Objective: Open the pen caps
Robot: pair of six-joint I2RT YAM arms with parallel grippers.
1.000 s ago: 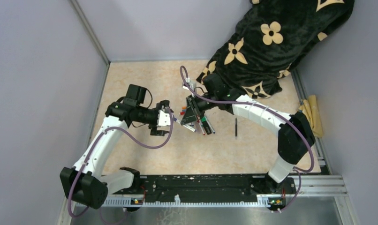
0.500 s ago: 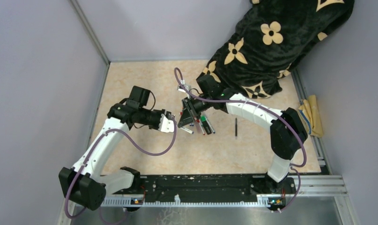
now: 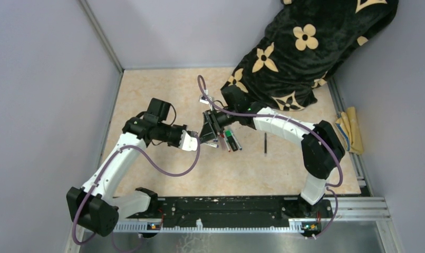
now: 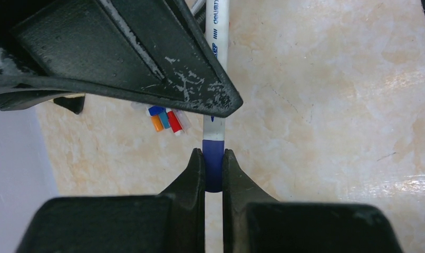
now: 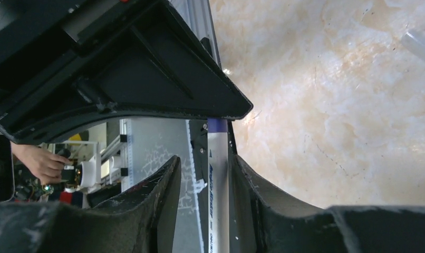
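Left jaws pinching the stubby blue cap (image 4: 213, 163) at the end of a white pen (image 4: 216, 47); right jaws closing around its barrel, all held up over the tabletop (image 4: 331, 105) beside the other pens (image 3: 230, 141). Likely to slip off so short a cap under a skewed pull; liable, too, to drag the barrel through a loose right grip, leaving the cap on.

In the left wrist view the white pen (image 4: 216, 31) runs off the top edge, partly behind a finger (image 4: 121, 58) of the right gripper (image 3: 210, 132). The tip of the blue cap (image 4: 214, 167) is visible between the fingers of the left gripper (image 4: 214, 154).
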